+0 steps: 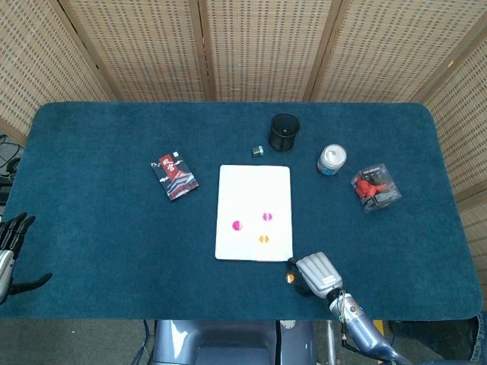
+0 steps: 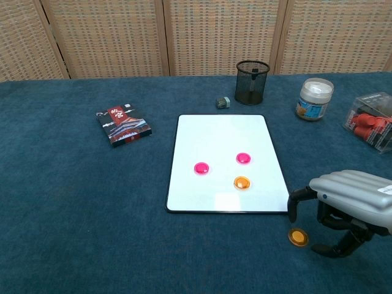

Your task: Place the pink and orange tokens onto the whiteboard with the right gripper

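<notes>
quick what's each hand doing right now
Left hand: open, holding nothing.
Right hand: open, fingers apart beside the round orange token, not gripping it.

The head view looks steeply down from high above the near edge, taking in the whole tabletop (image 1: 91, 251). The chest view sits lower and nearer, facing the far screens; both share the whiteboard (image 1: 253, 190) (image 2: 220, 138).
</notes>
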